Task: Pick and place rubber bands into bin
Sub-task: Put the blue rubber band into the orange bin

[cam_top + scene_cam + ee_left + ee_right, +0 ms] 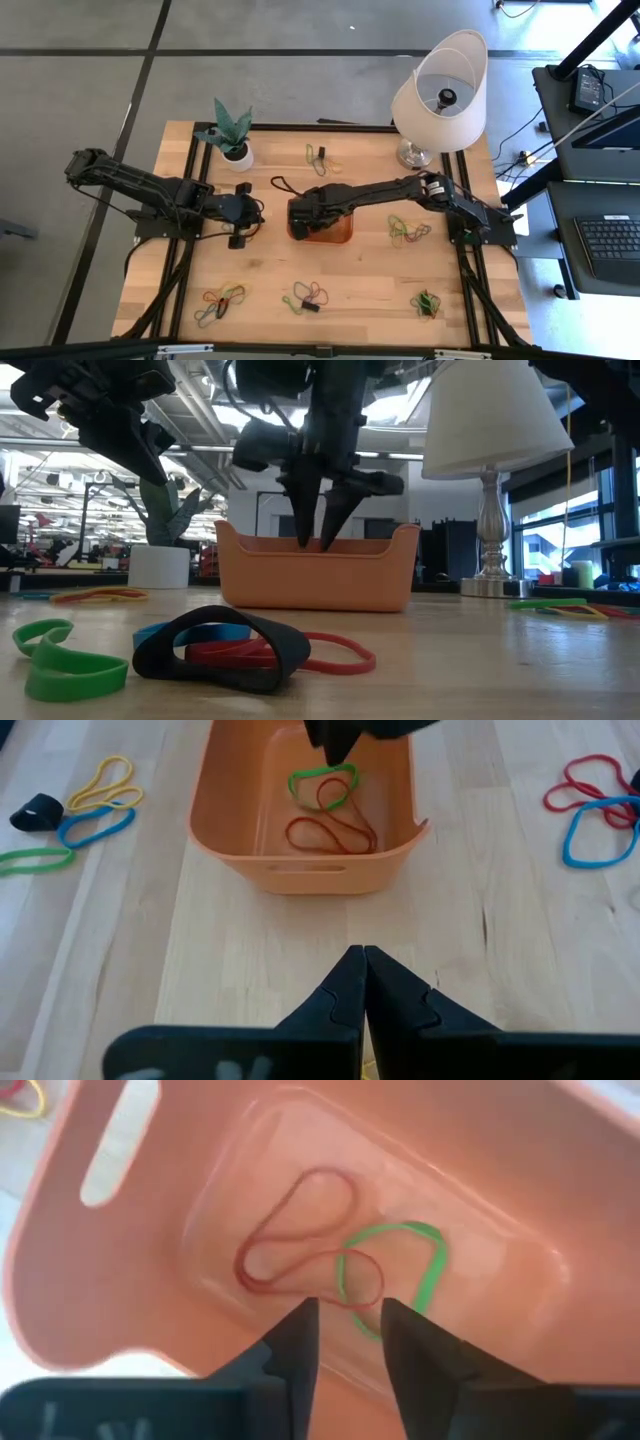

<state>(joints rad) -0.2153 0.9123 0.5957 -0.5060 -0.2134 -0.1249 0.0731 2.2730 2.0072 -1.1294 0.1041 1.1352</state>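
release is the step in hand. the right gripper point(345, 1342) is held over the bin point(335, 236), tips dipped inside its walls, and its jaws are seen spread with nothing between them. a green band point(425, 1265) and a red band point(300, 1230) lie on the bin floor just beneath the tips, the two overlapping. the left gripper point(364, 990) waits just beside the bin above the bare table point(370, 280), jaws pressed together on nothing.

to finish well, the jaws should be kept apart and the gripper lifted straight up, so that no loop is snagged on a fingertip and dragged back over the rim; the green band lies close to one finger and should be watched. many bands remain outside: a cluster near the lamp point(440, 90), a pile point(410, 229) beside the right arm, and three groups along the near edge point(308, 296). the pile beside the right arm is judged the shortest next reach.
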